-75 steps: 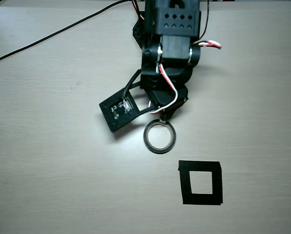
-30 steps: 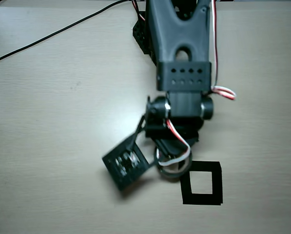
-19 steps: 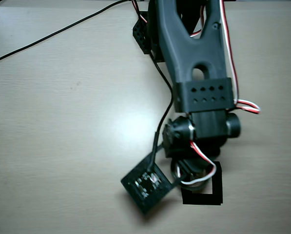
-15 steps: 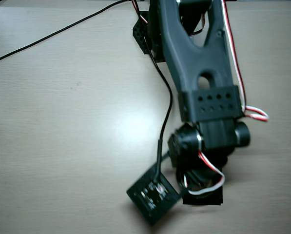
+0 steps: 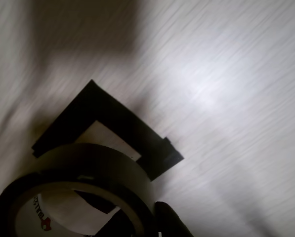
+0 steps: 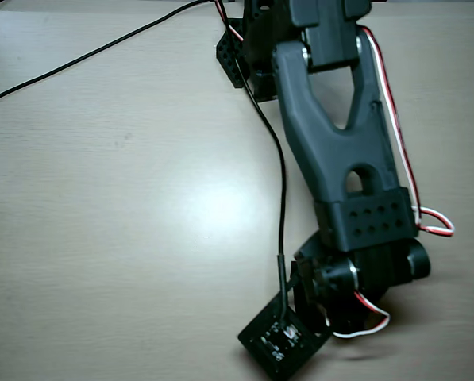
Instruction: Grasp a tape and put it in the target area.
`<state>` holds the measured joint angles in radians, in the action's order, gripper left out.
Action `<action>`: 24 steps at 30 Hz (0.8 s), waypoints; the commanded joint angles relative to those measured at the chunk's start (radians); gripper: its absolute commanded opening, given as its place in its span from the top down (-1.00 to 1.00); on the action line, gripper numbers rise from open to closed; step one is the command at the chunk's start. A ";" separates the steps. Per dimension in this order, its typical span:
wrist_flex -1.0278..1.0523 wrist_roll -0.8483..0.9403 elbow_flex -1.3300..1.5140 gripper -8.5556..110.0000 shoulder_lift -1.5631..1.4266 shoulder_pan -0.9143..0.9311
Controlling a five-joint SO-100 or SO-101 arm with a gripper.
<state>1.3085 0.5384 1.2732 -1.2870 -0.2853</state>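
In the wrist view the tape [image 5: 100, 163], a black ring with a pale inner core, fills the bottom left, close to the camera and raised off the table. My gripper [image 5: 157, 219] is shut on it; one dark fingertip [image 5: 171, 222] shows against the ring's right wall. The target area [image 5: 122, 118], a square outline of black strips, lies on the table right behind and below the ring, which partly covers it. The picture is blurred by motion. In the overhead view the arm [image 6: 332, 151] hides the tape, the target area and the jaws.
The pale wood-grain table [image 6: 102, 198] lies bare to the left in the overhead view. A black cable [image 6: 94, 51] runs across the top left. The black camera board [image 6: 280, 341] hangs at the wrist near the bottom edge.
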 commanded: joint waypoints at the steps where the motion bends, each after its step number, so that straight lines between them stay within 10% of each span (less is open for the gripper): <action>1: -0.011 -0.017 -0.081 0.85 0.021 -0.015; 24: -0.055 -0.021 -0.067 0.70 0.163 0.011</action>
<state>1.2579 0.5108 1.2011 -1.1091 -0.2869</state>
